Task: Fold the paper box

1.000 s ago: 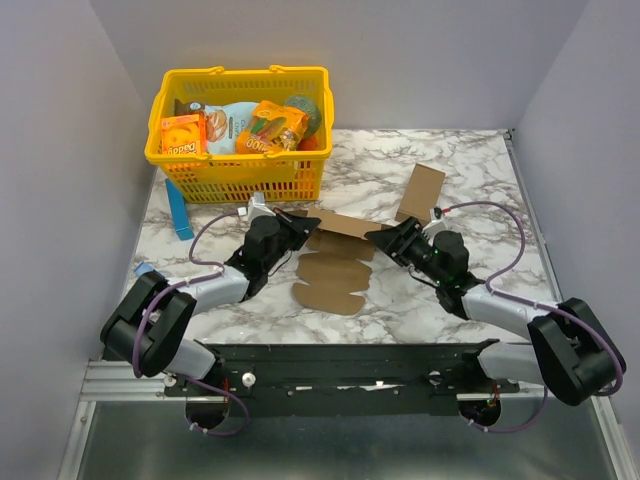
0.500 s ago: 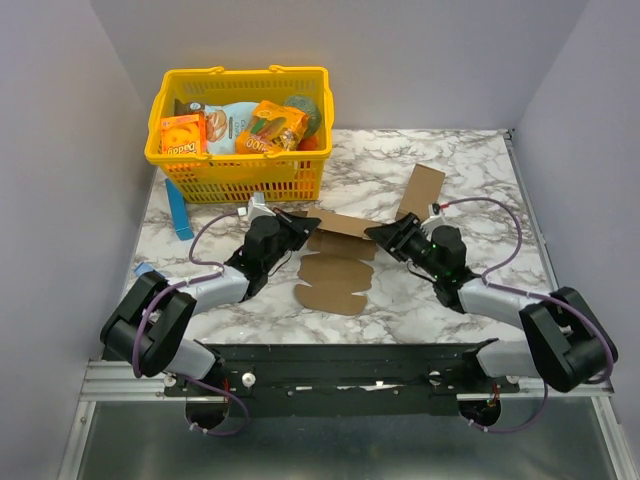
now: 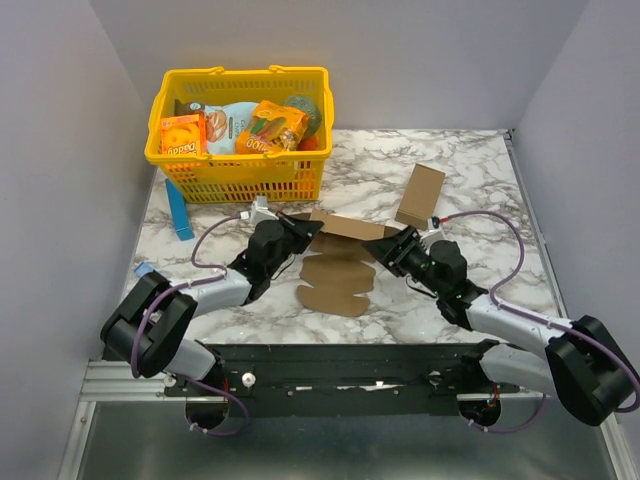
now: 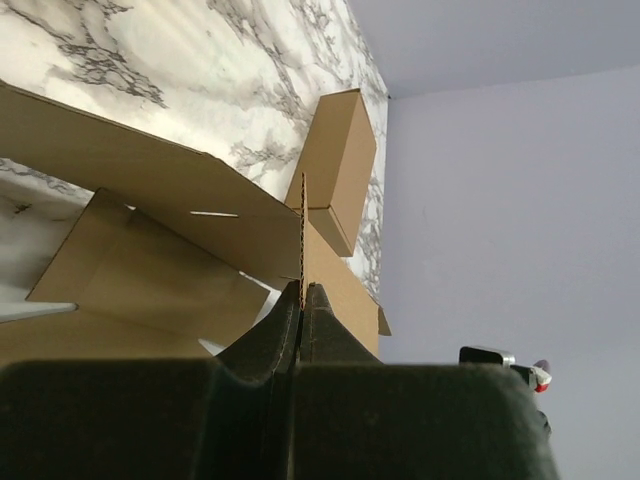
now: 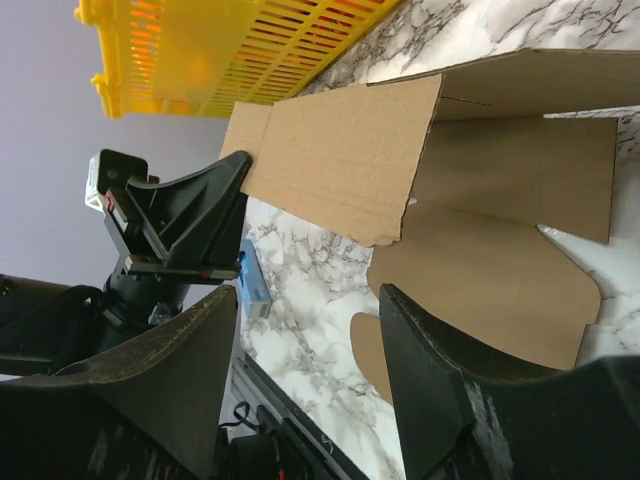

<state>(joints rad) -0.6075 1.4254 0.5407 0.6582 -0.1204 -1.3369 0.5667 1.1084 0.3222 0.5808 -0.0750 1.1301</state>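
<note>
- The paper box (image 3: 335, 275) is a flat die-cut sheet in the middle of the marble table (image 3: 470, 160), between the two arms.
- The left gripper (image 3: 305, 230) is clenched on the thin edge of one flap (the cardboard stands upright in the pinch), and the sheet's far panel tilts up off the table there.
- The right gripper (image 3: 376, 246) sits at the sheet's right side, fingers (image 5: 430, 350) spread and grasping nothing.
- A longer brown carton (image 3: 420, 195) lies beyond the sheet to the right; a yellow basket (image 3: 240, 170) stands at the far left.
</note>
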